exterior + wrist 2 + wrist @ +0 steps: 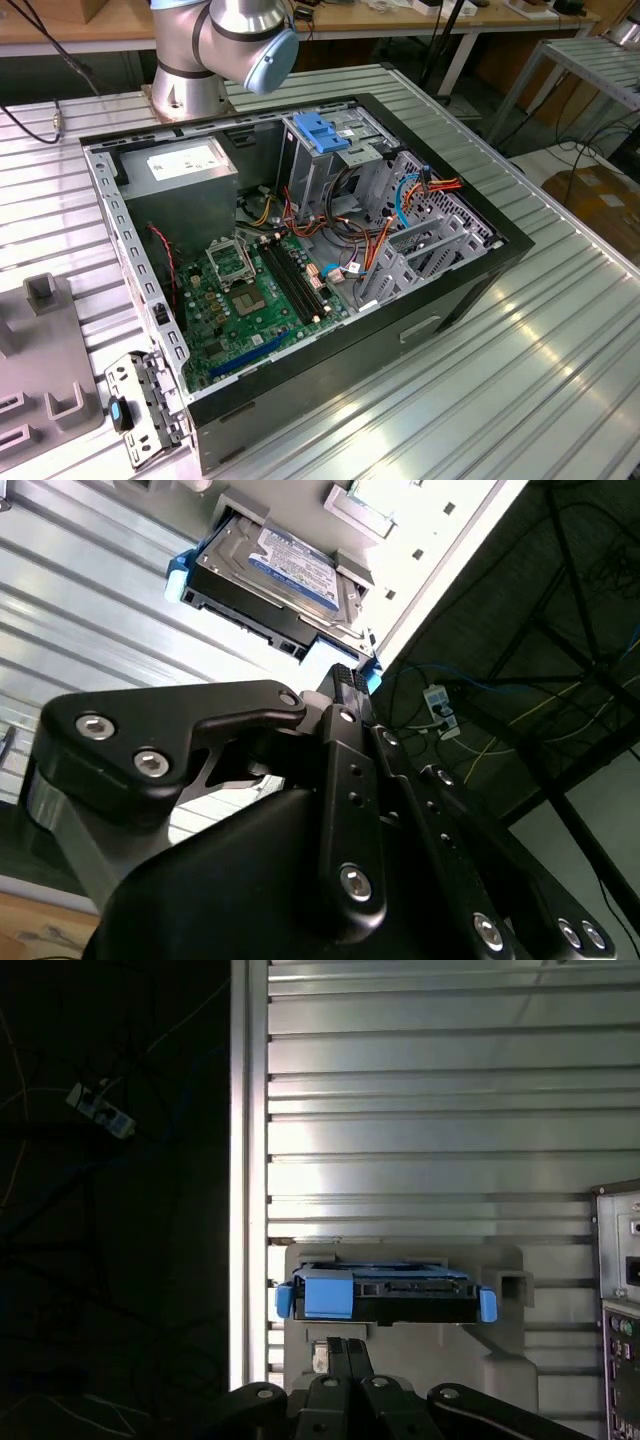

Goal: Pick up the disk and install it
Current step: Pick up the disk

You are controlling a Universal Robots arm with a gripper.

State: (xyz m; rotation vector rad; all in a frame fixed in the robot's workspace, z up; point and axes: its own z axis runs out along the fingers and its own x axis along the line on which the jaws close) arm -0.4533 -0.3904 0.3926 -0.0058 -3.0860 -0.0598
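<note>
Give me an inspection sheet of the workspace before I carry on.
Surface: ribbed metal table, open computer case on it.
Job's things: disk lying in a grey holder, not gripped.
Clutter: grey block and a loose bracket beside the case.
Grippers: tool shut, empty, well above the disk.
Cables: orange, red and blue wires loose inside the case.
Surroundings: wooden benches, cardboard box on the floor.
</note>
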